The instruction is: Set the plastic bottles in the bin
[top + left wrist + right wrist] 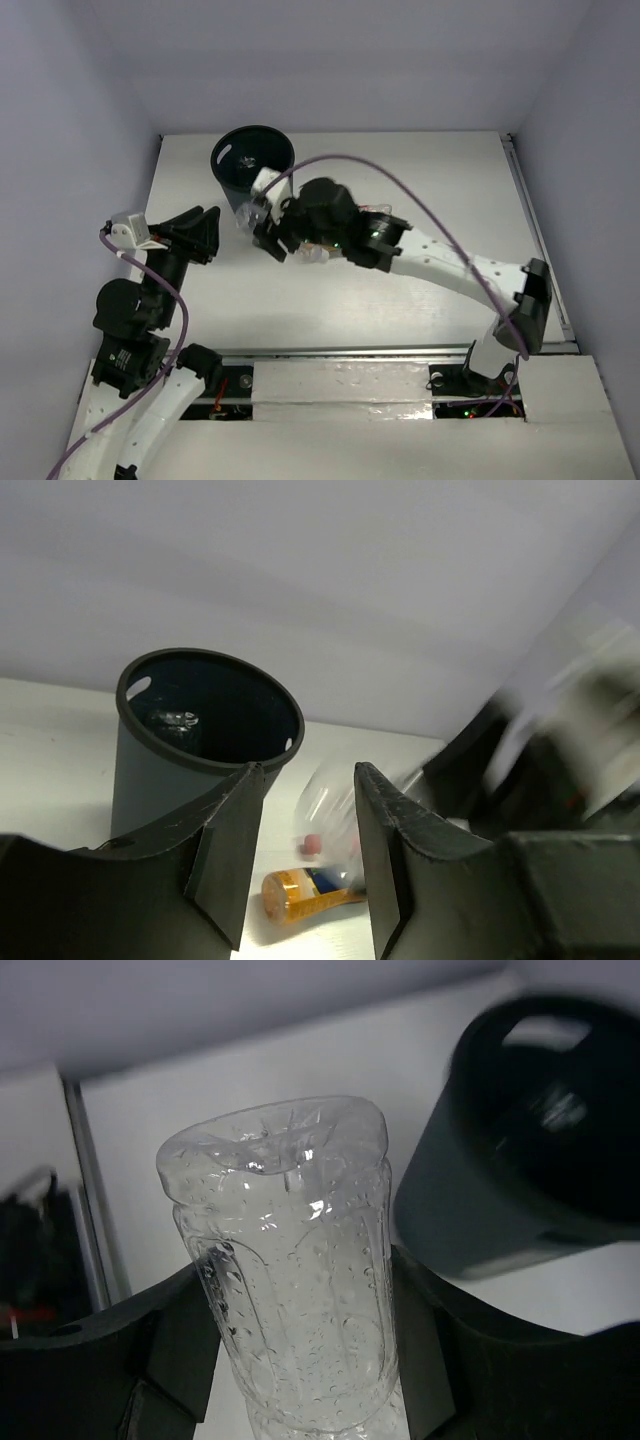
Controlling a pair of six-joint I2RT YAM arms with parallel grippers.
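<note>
My right pincer point(300, 1380) is clamped on a clear bottle point(285, 1250), ribbed and beaded with droplets, just beside the bin point(470, 1210) and not yet over its rim. Something clear glints inside the bin, so I judge the work partly done. An orange-filled bottle point(300, 895) lies on the table point(50, 740), yet to go in.

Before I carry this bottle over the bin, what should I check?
1. Right hand grips the clear bottle: ok, fingers press both sides.
2. Bin upright, mouth open: ok.
3. Bottle above the bin mouth: not ok, it is beside the bin.
4. Left hand empty, apart from the bin: ok.
5. Every bottle binned: not ok, orange bottle lies on the table.
</note>
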